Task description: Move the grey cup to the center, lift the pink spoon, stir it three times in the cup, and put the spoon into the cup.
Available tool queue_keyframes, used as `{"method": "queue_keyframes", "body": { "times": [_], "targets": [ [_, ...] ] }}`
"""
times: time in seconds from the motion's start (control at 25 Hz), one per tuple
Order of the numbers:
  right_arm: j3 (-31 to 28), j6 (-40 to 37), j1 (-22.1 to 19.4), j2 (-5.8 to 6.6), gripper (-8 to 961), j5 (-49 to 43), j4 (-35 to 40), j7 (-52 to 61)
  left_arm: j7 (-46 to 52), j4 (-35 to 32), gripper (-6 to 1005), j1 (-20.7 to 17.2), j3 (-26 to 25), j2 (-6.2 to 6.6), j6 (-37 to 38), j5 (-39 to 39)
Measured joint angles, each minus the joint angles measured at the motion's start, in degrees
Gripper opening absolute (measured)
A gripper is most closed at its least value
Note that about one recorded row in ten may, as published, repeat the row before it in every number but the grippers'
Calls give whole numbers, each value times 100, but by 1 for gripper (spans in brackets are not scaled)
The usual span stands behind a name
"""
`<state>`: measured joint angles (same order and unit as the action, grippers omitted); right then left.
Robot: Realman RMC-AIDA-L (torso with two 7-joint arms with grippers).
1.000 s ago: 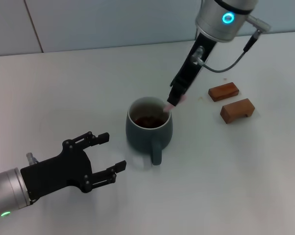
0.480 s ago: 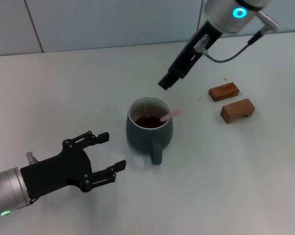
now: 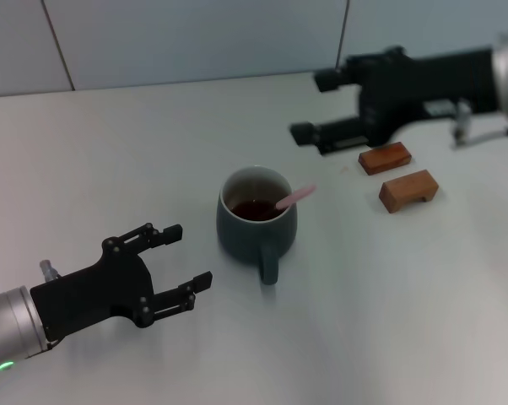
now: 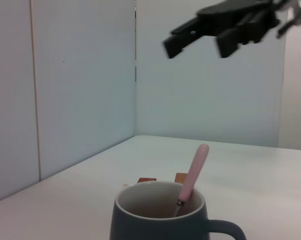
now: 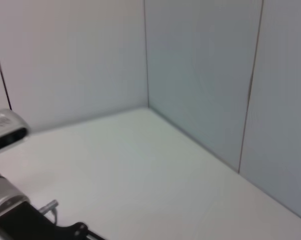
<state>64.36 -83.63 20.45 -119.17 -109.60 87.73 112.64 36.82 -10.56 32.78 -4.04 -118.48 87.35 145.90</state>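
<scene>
Both pincers clear; pink spoon (image 3: 293, 197) in grey cup (image 3: 256, 224).

white table (image 3: 389, 321) | grey cup (image 3: 256, 229) | two wooden blocks (image 3: 408, 190)

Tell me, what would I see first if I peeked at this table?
First, the grey cup mid-table, holding dark liquid, with the pink spoon leaning on its rim. Behind it to the right hangs the open right gripper, above the table near two wooden blocks. The left gripper, open too, sits near the cup's front-left.
</scene>
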Motion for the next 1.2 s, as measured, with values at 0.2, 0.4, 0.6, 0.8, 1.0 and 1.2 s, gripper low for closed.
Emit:
{"method": "queue_keyframes", "body": {
  "times": [0.2, 0.4, 0.6, 0.8, 1.0, 1.2],
  "targets": [
    [-39, -22, -894, 0, 812, 1233, -904, -1680, 0, 1, 784, -3, -6, 0, -8, -29],
    [-223, -93, -1088, 26, 827, 1650, -2233, -2959, -5, 4, 784, -9, -10, -4, -46, -115],
    [-552, -114, -898, 112, 827, 1460, -3363, -3330, -51, 61, 784, -13, -9, -11, -106, -199],
    [-837, -79, -651, 144, 827, 1133, -3903, -3440, -15, 82, 784, 51, -5, -18, -170, -205],
    [-924, -78, -556, 115, 827, 1024, -3989, -3448, -9, 81, 784, 75, 2, -17, -179, -205],
    [-928, -70, -546, 106, 827, 1020, -3998, -3451, -6, 81, 784, 50, 9, -24, -214, -205]
  ]
}}
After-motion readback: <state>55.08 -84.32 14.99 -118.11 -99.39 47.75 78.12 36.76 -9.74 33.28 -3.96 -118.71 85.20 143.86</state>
